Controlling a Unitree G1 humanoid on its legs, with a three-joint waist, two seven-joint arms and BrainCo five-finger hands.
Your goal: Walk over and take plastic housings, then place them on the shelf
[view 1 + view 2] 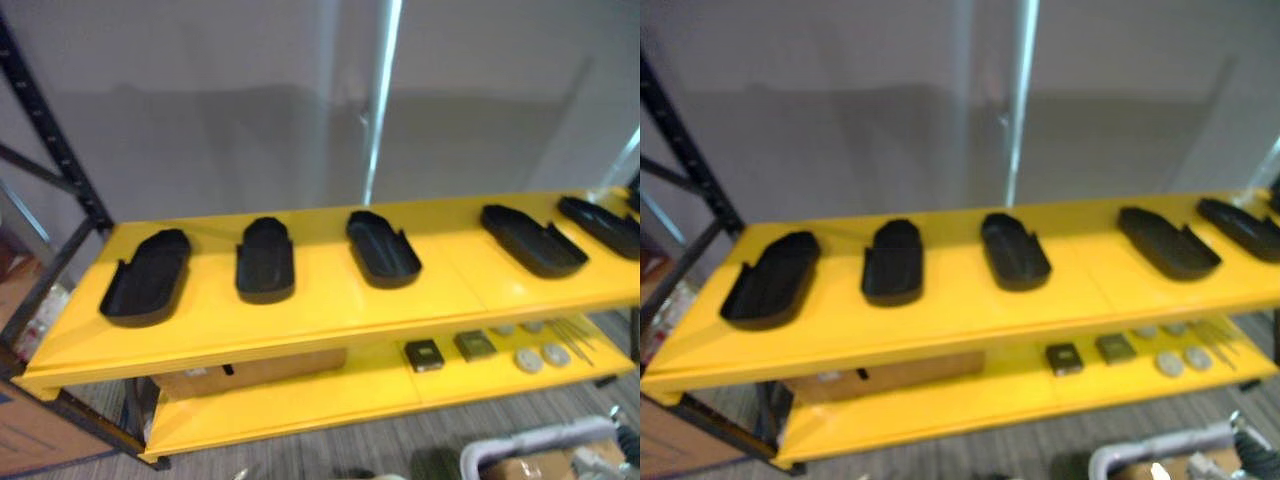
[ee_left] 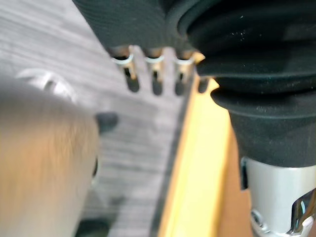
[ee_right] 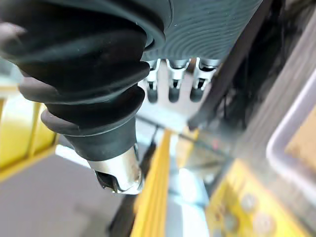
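Several black plastic housings lie in a row on the yellow upper shelf (image 1: 330, 300), open side up: one at the left end (image 1: 148, 278), another beside it (image 1: 265, 260), one in the middle (image 1: 383, 248), and two toward the right (image 1: 532, 240) (image 1: 603, 225). My left hand (image 2: 132, 74) hangs beside the shelf's yellow edge above grey carpet, fingers straight and holding nothing. My right hand (image 3: 172, 79) is moving, pointed nearly sideways, near a yellow shelf edge and a dark post, also with nothing in it.
The lower yellow shelf (image 1: 300, 400) carries a cardboard box (image 1: 250, 372), two small dark square parts (image 1: 424, 355) and round grey discs (image 1: 541, 357). A black rack upright (image 1: 50, 130) stands at the left. A white-rimmed bin (image 1: 540, 448) sits on the floor at the lower right.
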